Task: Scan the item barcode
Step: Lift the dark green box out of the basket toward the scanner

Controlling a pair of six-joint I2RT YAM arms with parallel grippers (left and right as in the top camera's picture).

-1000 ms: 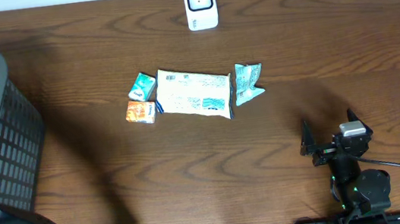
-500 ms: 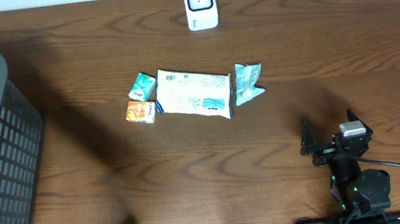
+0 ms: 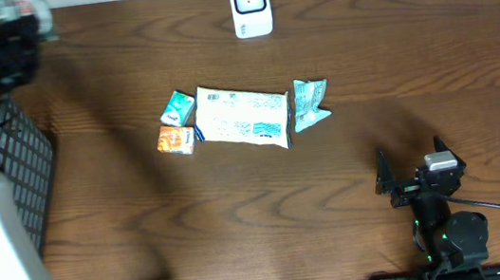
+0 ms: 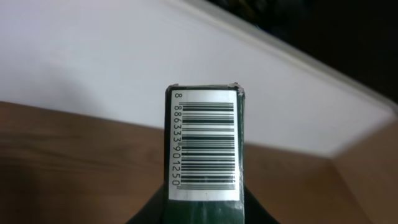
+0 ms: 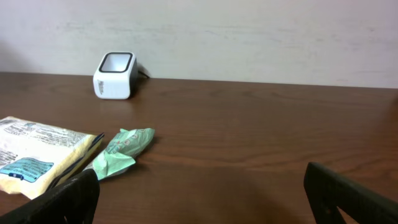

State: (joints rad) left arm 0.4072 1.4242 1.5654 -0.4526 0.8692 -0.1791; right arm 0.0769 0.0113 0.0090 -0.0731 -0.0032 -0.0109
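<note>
Dark green box (image 4: pixel 204 155) is clamped in the left gripper (image 4: pixel 204 218), barcode (image 4: pixel 208 134) exposed; the scanner (image 3: pixel 251 6), well off to the hand's right, is judged not yet reached.

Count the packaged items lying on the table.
4, in one row: teal box, orange box beside it, large white pouch, then green packet. The basket may hide others.

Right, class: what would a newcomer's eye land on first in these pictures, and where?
The bold barcode on a dark green box fills the middle of the left wrist view. From overhead, the white scanner stands at the table's far edge, and a large white packet lies mid-table among smaller packets.
</note>
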